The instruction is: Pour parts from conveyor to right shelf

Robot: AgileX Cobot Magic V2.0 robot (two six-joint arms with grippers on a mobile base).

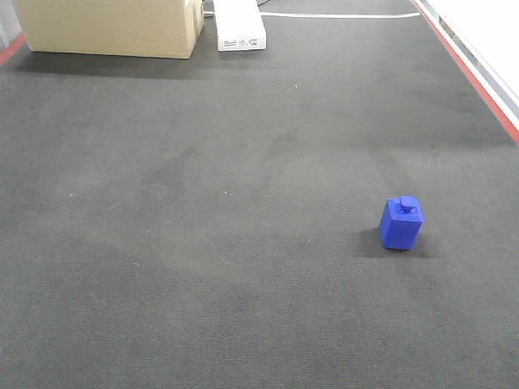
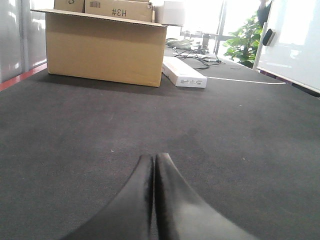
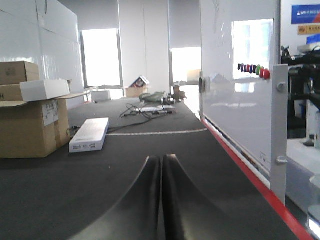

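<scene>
Pickup not yet begun. The small bright blue plastic block point(image 1: 401, 223) stands on the dark grey felt conveyor belt point(image 1: 203, 243). Left gripper point(image 2: 153, 158) and right gripper point(image 3: 161, 159) are closed and empty. Next, probably: right gripper opens and reaches the block.

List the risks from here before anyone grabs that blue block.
Both the left gripper and right gripper look shut; reaching in like that would likely knock the block away rather than grasp it.
Neither wrist view shows the block, so the approach may be misaimed.
The block sits loose on the belt's right half; a nudge might push it toward the red edge.
</scene>
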